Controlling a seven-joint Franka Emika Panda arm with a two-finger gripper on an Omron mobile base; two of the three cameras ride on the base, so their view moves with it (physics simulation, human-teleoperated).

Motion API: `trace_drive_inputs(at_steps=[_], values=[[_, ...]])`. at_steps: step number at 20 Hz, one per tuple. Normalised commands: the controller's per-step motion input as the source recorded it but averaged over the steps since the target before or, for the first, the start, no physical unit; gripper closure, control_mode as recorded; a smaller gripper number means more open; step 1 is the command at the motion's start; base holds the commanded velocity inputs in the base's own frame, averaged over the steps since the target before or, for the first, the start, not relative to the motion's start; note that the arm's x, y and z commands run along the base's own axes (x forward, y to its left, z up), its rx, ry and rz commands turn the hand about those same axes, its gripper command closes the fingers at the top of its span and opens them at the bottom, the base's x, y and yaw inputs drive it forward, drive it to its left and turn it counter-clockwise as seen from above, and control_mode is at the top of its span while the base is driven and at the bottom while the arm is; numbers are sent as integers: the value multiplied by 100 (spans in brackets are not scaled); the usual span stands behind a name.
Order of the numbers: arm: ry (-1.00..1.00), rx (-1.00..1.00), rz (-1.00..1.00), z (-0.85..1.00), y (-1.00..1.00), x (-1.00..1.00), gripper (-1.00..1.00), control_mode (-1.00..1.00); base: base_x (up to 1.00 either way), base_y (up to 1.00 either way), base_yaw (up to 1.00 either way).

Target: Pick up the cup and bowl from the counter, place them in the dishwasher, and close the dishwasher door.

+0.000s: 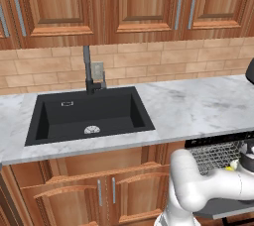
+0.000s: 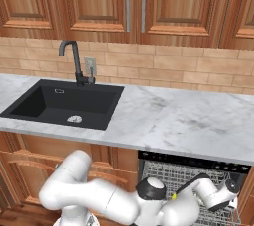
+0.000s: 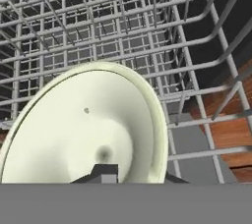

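Left base view: the marble table [image 1: 198,106] runs below wooden wall cabinets [image 1: 139,2] and a tan tiled backsplash [image 1: 149,61]. A black sink [image 1: 89,116] is set in the table, with a dark faucet [image 1: 88,71] behind it. At lower right the white arm [image 1: 198,190] reaches down in front of the dishwasher [image 1: 218,143], whose grey wire rack [image 1: 216,155] shows under its black top strip. A small spot of yellow, the cup [image 1: 229,168], shows just beside the arm at the rack.

Right base view: the arm [image 2: 99,195] bends low and extends to the right over the pulled-out rack [image 2: 168,175] of the dishwasher [image 2: 193,160], below the table [image 2: 173,116]. A yellow speck of the cup [image 2: 174,196] shows against the arm.

Hand view: the pale cream bowl [image 3: 88,129] lies tilted in the wire rack [image 3: 123,31], its hollow facing the camera. The pincer [image 3: 104,175] sits at the bowl's lower edge; one dark tip touches the bowl. Whether the pincer is clenched on the bowl or released cannot be told.
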Motion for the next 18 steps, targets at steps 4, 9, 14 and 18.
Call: trace_drive_inputs(at_steps=[4,9,14,18], values=[[-12,14,19,-17,-1,-24,-100,-100,0,0,0],[-15,14,6,25,-10,-15,-100,-100,0,0,0],[-7,13,0,17,-2,-3,-100,-100,0,0,0],[0,9,-1,0,0,-7,-100,-100,0,0,0]])
